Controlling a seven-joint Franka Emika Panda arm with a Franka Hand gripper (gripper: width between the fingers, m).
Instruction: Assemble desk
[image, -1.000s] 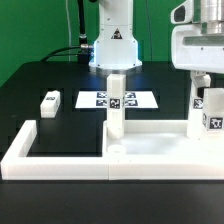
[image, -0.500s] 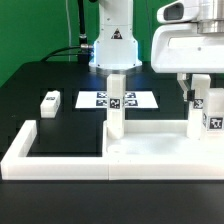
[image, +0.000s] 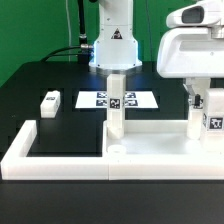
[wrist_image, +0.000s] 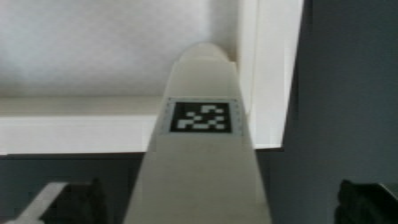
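The white desk tabletop (image: 150, 146) lies flat at the exterior view's lower right. One white leg (image: 115, 104) stands upright on its left corner. A second tagged leg (image: 213, 112) stands at the right edge, and my gripper (image: 205, 98) hangs over its top. In the wrist view this leg (wrist_image: 205, 150) fills the middle with its tag facing the camera. My gripper (wrist_image: 214, 205) is open, with a dark finger (wrist_image: 63, 200) on either side of the leg and a gap on each side. A third leg (image: 50, 101) lies loose on the black table at the left.
The long white U-shaped frame (image: 40, 160) borders the front and left of the work area. The marker board (image: 120, 99) lies flat behind the centre leg. The robot base (image: 113, 45) stands at the back.
My gripper has turned almost in place, and its fingers straddle the top of the right leg. The parts have not moved.
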